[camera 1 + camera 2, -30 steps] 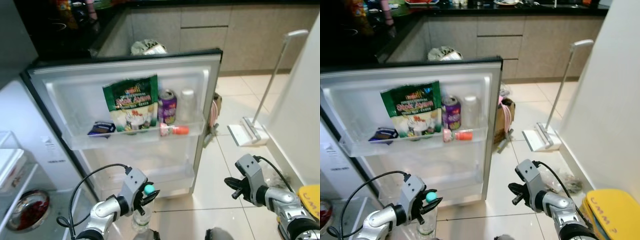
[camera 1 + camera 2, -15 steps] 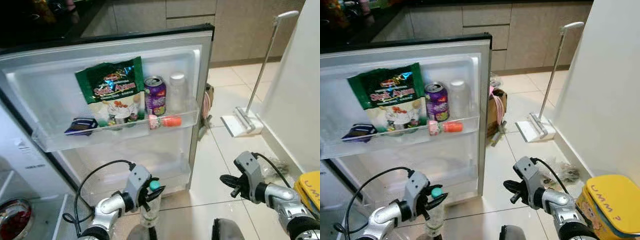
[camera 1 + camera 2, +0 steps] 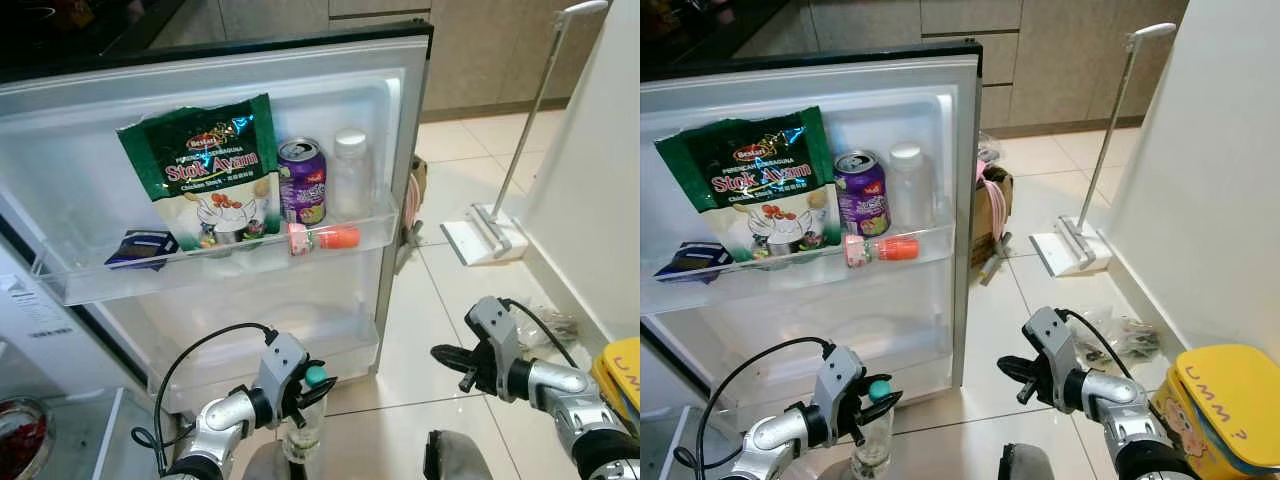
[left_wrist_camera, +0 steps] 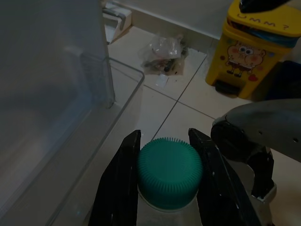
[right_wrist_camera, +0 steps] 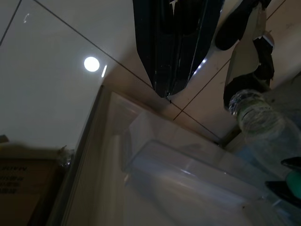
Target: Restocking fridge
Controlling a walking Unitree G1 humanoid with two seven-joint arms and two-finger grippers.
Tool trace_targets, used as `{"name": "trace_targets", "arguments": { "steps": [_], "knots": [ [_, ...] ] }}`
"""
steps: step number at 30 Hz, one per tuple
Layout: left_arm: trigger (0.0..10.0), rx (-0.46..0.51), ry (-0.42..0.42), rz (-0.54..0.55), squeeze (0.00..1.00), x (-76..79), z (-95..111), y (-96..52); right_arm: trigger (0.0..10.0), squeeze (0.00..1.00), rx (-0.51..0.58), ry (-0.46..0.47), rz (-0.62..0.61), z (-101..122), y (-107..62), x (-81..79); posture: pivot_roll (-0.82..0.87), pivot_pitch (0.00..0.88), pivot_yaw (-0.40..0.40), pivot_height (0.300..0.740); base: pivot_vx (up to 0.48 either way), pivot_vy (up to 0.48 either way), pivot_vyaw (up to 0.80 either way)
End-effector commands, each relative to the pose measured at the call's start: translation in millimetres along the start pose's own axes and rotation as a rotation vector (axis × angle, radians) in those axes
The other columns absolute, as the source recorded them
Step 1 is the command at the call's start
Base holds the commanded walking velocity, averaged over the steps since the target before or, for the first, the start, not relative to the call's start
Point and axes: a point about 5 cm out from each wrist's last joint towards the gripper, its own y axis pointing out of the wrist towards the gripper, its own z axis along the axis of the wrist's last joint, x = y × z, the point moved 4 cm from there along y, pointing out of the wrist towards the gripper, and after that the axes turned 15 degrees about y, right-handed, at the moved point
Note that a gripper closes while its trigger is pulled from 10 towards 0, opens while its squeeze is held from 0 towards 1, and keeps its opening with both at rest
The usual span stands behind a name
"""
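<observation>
left gripper [image 3: 300,393] clamped on bottle [image 4: 169,173] neck, low, near open fridge door [image 3: 215,120]; likely bound for empty lower shelf [image 3: 345,352] | right gripper [image 3: 448,354] fingers together, idle, far right

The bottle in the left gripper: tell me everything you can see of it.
The bottle is clear plastic with a ribbed teal screw cap, closed. It stands upright, low in front of the open fridge door, just below its lower shelf. The left gripper clamps it at the neck, one black finger on each side of the cap. Its base is in view.
</observation>
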Motion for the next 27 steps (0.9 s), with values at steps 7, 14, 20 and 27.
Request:
{"name": "trace_targets", "arguments": {
  "steps": [7, 14, 20, 27],
  "knots": [
    [10.0, 0.150, -0.060, 0.049, 0.00, -19.2, 22.6, 0.1, 10.0, 0.00, 0.007, 0.020, 0.199, 1.3, 4.7, -30.3, -0.06, 0.000, -0.009, 0.467, 0.000, 0.000, 0.00],
    [10.0, 0.216, -0.073, 0.008, 0.00, -28.5, 31.9, -8.2, 10.0, 0.00, -0.023, 0.023, 0.313, -4.3, 1.6, -48.1, -0.05, 0.000, -0.011, 0.467, 0.000, 0.000, 0.00],
    [10.0, 0.284, -0.028, -0.099, 0.00, -31.1, 44.4, -19.7, 10.0, 0.00, -0.083, 0.006, 0.349, -11.2, -2.8, -54.8, -0.05, 0.000, -0.012, 0.467, 0.000, 0.000, 0.00],
    [10.0, 0.370, -0.006, -0.227, 0.00, -34.2, 64.8, -35.6, 10.0, 0.00, -0.086, 0.013, 0.357, -8.7, -15.8, -55.1, -0.05, 0.000, -0.013, 0.432, 0.000, 0.000, 0.00]
  ]
}}
